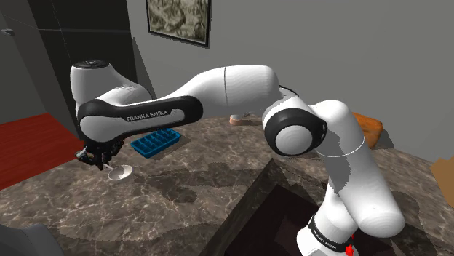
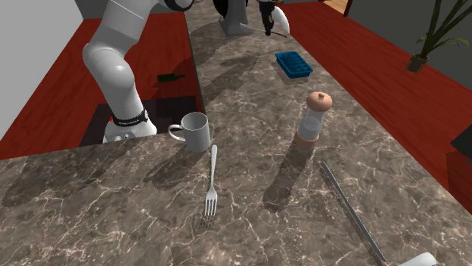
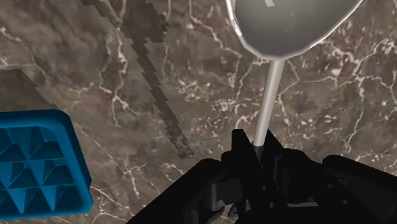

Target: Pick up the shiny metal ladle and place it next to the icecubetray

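The hand (image 3: 256, 147) is clamped partway along the ladle (image 3: 269, 95), its fingers pinching the thin handle. The ladle hangs low over the bench (image 1: 189, 196), near the far end and close to the side edge, with the blue tray (image 1: 155, 142) just beside it but apart from it. Whether the bowl touches the stone I cannot tell.

Its long axis runs straight out from the fingers. The handle points back into the hand and the bowl points away, dipping a little toward the bench in the shoulder view. In the wrist view that axis lies roughly along the tray's near side.

The main risk, as I judge it, is the grip. The heavy bowl sits at the far end of a smooth, narrow handle held partway along its length, so it could pivot or slide between the fingers during any quick turn. If let go from a height, the rounded bowl could roll or bounce, either onto the tray or toward the nearby bench edge and off to the floor. Swinging toward the tray too low could also catch the bowl on the tray's rim and shove it.
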